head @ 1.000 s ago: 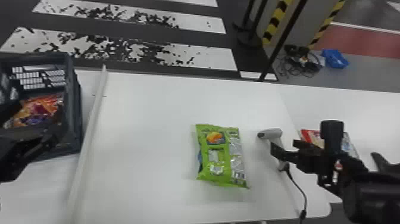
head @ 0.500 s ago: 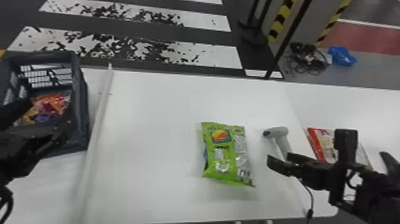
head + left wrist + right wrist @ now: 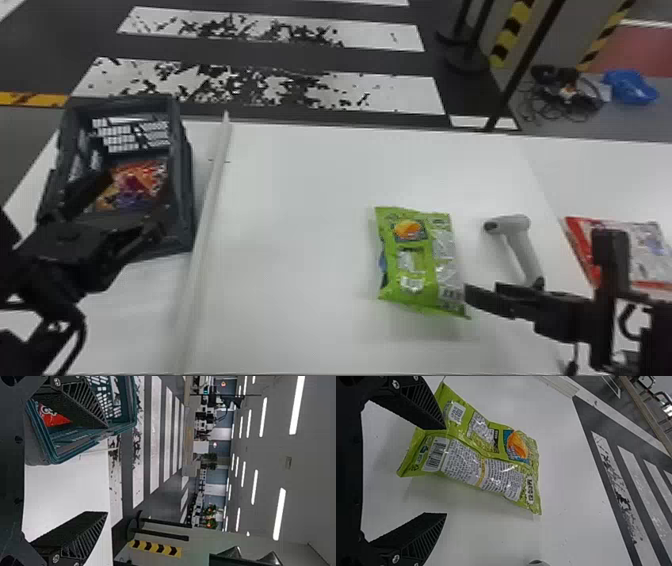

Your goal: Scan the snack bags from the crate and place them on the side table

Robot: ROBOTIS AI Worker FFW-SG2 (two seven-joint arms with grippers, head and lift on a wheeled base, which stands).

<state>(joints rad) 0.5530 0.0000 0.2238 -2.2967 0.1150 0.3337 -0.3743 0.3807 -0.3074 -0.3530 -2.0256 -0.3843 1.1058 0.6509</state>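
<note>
Your green snack bag [image 3: 417, 262] lies flat on the white counter [image 3: 300, 250], right of the middle, between the long pale rail [image 3: 207, 240] and the scanner [image 3: 517, 240]. Its long axis runs away from you, near end slanted slightly right; the end with the orange fruit picture points to the far edge, and the barcode end is toward you. Your right tool [image 3: 517, 295] is by that near right corner, fingers spread with nothing between them; in the right wrist view one finger covers part of the barcode end, though you can't tell whether it touches. Your left tool [image 3: 137, 200] is at the crate [image 3: 185, 200], also spread and empty, hiding part of the colourful bags [image 3: 132, 182] inside. The red-and-white bag [image 3: 650, 245] over on the right is partly covered by your right arm and cut off by the head view's edge. In the right wrist view, you get just a sliver of the scanner.
</note>
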